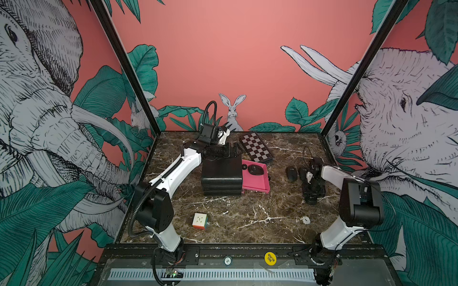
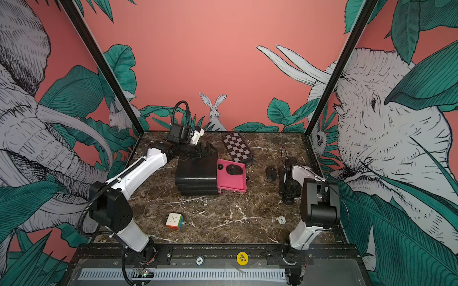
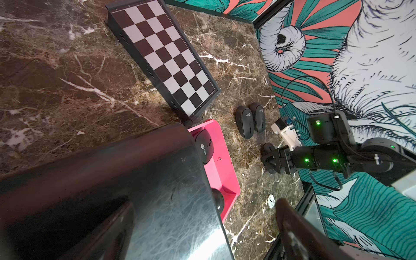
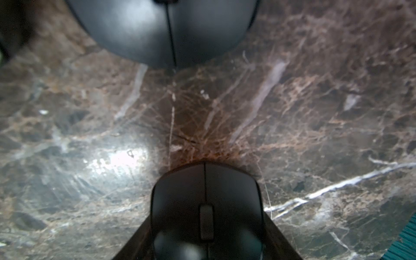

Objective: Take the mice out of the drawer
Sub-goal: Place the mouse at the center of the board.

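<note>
The pink drawer (image 1: 255,184) stands pulled out to the right of the black drawer cabinet (image 1: 221,177). One black mouse (image 1: 255,170) (image 3: 203,146) lies in it. A second dark rounded thing (image 3: 218,199) shows at the cabinet's mouth, mostly hidden. Two black mice (image 1: 291,173) (image 3: 258,117) lie side by side on the marble to the right. My right gripper (image 1: 311,198) (image 4: 207,220) is shut on another black mouse (image 4: 206,202), low over the marble in front of them. My left gripper (image 1: 233,151) (image 3: 204,201) is open over the cabinet's back top edge.
A folded chessboard (image 1: 256,147) lies behind the drawer. A multicoloured puzzle cube (image 1: 199,221) sits front left on the marble table (image 1: 247,205), and a small white disc (image 1: 306,220) front right. Printed walls close in the left, right and back.
</note>
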You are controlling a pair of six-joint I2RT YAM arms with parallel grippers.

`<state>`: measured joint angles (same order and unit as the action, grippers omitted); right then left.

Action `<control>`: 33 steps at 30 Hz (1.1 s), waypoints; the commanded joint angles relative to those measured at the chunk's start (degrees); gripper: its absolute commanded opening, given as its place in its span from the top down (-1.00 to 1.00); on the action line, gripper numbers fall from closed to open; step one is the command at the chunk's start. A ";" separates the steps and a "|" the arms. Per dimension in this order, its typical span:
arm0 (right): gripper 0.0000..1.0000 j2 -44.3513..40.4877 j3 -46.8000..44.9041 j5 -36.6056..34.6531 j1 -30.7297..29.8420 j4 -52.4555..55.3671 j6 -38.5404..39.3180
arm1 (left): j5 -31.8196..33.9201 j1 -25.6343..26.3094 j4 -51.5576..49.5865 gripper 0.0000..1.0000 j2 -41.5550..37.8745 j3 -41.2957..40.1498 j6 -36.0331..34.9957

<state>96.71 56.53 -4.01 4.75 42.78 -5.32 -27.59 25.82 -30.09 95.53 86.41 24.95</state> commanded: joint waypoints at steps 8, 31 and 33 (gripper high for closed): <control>-0.45 -3.38 -0.41 -1.27 0.34 0.28 -0.39 | 0.53 -0.46 -1.29 -0.98 -1.76 -0.94 0.58; -0.57 -0.93 25.35 12.26 -24.08 -12.14 -13.63 | 0.55 -1.18 -3.33 -0.98 -1.60 0.21 0.74; -0.57 2.66 26.14 16.10 -25.92 -16.40 -15.00 | 1.13 -1.21 -3.40 -0.98 -1.91 0.03 0.99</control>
<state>95.72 81.56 6.15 -19.05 32.91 -16.67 -27.70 25.02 -30.20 95.53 86.41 25.08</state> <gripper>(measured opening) 0.783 0.991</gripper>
